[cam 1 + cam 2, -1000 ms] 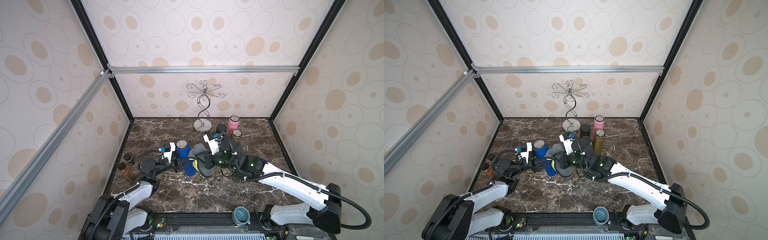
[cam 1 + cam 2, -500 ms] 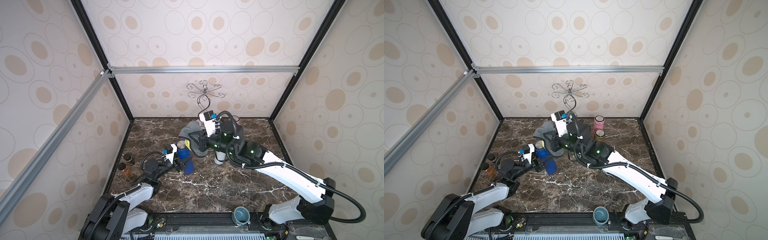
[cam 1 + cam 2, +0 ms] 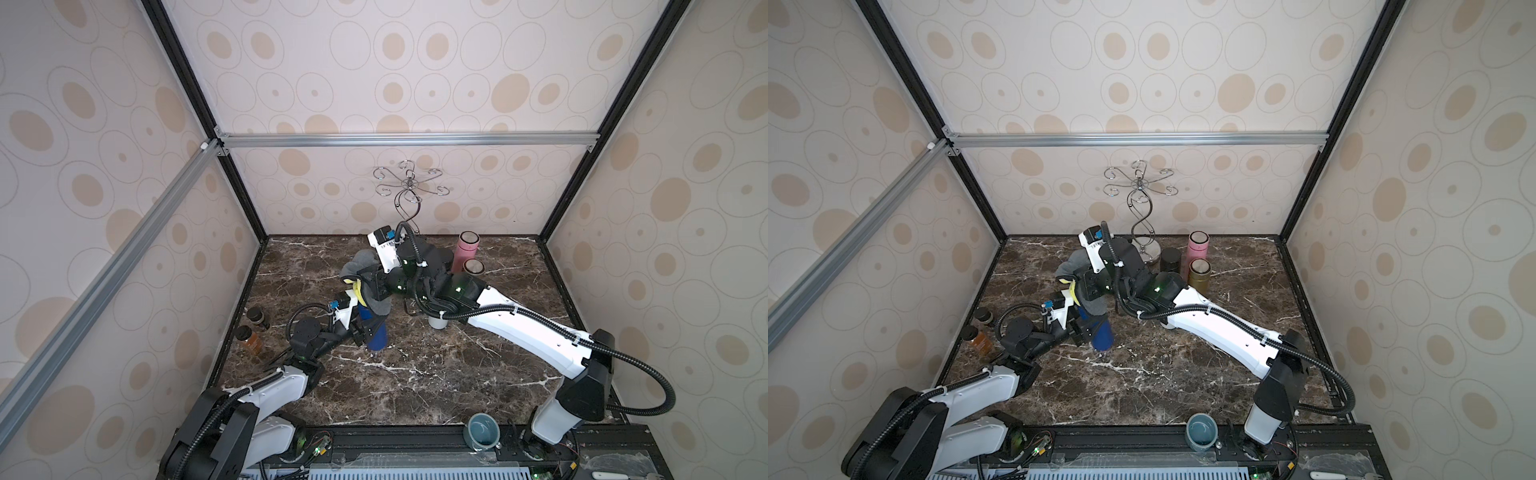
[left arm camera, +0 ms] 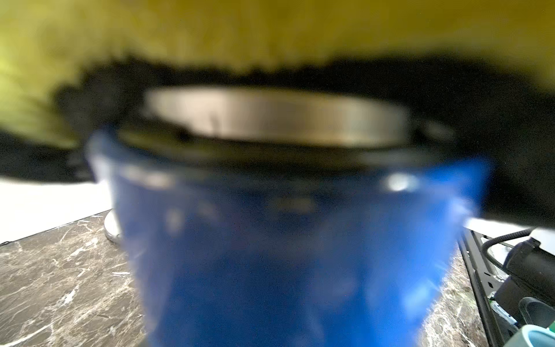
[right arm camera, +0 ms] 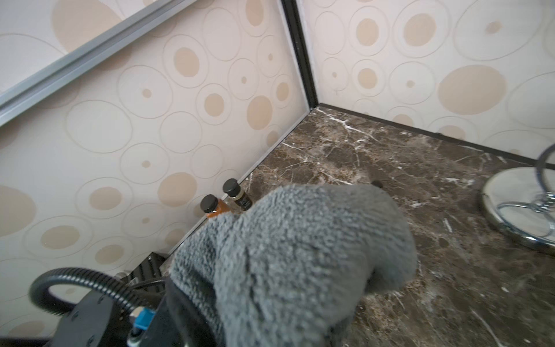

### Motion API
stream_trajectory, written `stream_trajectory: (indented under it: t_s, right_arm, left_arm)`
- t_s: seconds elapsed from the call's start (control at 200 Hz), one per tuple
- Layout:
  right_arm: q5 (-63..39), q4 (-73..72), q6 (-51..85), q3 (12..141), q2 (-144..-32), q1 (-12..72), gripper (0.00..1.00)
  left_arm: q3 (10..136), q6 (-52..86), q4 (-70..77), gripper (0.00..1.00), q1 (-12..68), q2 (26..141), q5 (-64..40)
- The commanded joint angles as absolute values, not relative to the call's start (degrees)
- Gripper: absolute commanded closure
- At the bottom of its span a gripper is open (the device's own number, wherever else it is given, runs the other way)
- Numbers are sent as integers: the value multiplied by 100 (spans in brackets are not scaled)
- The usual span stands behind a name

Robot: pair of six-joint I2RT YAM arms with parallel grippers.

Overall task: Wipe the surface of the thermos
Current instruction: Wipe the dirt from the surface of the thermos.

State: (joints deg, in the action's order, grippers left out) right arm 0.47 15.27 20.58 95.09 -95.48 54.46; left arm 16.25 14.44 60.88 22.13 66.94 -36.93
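Note:
The blue thermos [image 3: 377, 336] [image 3: 1103, 332] stands upright left of the middle of the marble floor, with my left gripper [image 3: 360, 331] [image 3: 1080, 328] shut on its side from the left. In the left wrist view the thermos [image 4: 285, 255] fills the frame, its steel-topped lid [image 4: 270, 117] showing. My right gripper [image 3: 376, 286] [image 3: 1091, 286] hangs just above, shut on a grey cloth [image 3: 374, 305] [image 3: 1092, 305] with a yellow side. The cloth drapes over the thermos top. The cloth [image 5: 294, 255] hides the jaws in the right wrist view.
A pink flask [image 3: 467, 249], a bronze flask [image 3: 473, 269] and a dark jar [image 3: 1170, 259] stand at the back right beside a wire hook stand [image 3: 409, 195]. A white cup [image 3: 436, 322] sits under the right arm. Two small bottles [image 3: 257, 318] [image 3: 248, 338] line the left wall. A teal cup [image 3: 482, 430] rests on the front rail.
The right gripper lifted the cloth from beside the thermos, swung up toward the back, then came down over the thermos top. The left gripper kept its hold on the thermos.

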Motion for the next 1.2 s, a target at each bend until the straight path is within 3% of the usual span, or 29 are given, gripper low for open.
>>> stream_trajectory:
  t_s: [0.0, 0.2, 0.4, 0.71, 1.196]
  right_arm:
    - [981, 1898, 1710, 9654, -9612, 5420, 100]
    - [1283, 1913, 1581, 9651, -9623, 5429, 100]
    - [334, 1209, 1913, 9112, -9021, 5501, 100]
    - [-324, 1565, 2144, 9496, -9606, 5556, 100]
    - [46, 1046, 2467, 7546, -8195, 5987, 100]
  left_arm:
    - [1757, 1258, 6575, 100, 2257, 6401, -3669]
    - [1767, 1254, 6550, 100, 2259, 6480, -3608]
    - [1783, 1309, 6645, 100, 2262, 6644, -3647]
    - [1863, 1241, 6571, 100, 2276, 6688, -3573]
    - [1903, 1318, 6675, 100, 2270, 6850, -3318]
